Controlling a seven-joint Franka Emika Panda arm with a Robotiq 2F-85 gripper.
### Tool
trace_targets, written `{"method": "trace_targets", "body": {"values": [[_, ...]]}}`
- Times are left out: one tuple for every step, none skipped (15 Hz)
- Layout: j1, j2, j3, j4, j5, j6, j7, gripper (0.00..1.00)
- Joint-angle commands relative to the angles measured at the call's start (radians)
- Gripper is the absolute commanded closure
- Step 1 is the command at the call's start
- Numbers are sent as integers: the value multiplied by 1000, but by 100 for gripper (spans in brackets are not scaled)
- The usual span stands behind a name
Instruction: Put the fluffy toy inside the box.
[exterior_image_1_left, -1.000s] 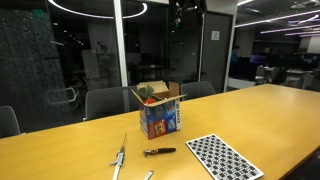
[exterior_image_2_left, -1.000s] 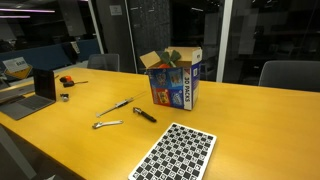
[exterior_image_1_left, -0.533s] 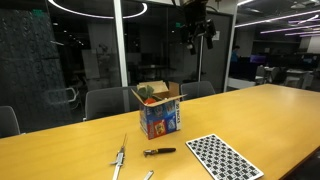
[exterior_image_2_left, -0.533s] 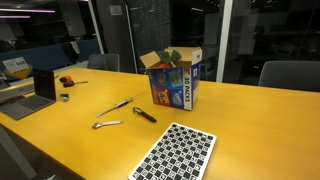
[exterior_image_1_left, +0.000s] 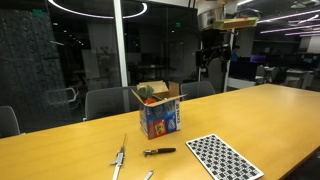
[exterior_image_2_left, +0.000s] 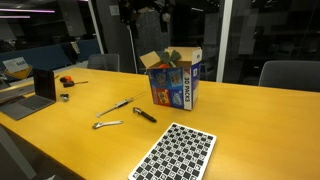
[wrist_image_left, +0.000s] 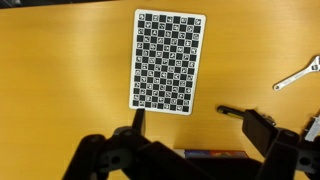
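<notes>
So the pincer has swung down into view over the last second, well off to one side of the box. It's spread wide and empty (wrist view only shows the dotted sheet, tools and the box's edge below). The fluffy toy already sits in the box's open top, so I'd call this basically done.

Below my gripper I count one blue printed cardboard box, one green-and-red fluffy toy, one black-and-white checkered sheet, one black-handled hand tool and two silvery metal tools: a long one, a short one.
</notes>
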Motion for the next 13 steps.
{"method": "trace_targets", "body": {"values": [[-34,-220,-16,-253,86,183,-43,0],[-43,-267,-19,-313,96,188,-44,0],[-50,-134,9,-171,67,118,-24,0],[-56,-163,8,-208,70,123,-26,0],[-58,-170,10,-213,70,122,-25,0],[-58,-169,12,-210,70,122,-25,0],[-57,-160,13,-205,69,122,-25,0],[-57,-149,13,-200,69,122,-25,0],[-57,-143,14,-198,69,122,-24,0],[-56,-142,15,-198,69,122,-24,0],[-56,-141,16,-197,69,122,-24,0],[-56,-140,16,-196,69,122,-24,0],[-56,-141,16,-196,69,122,-24,0]]}}
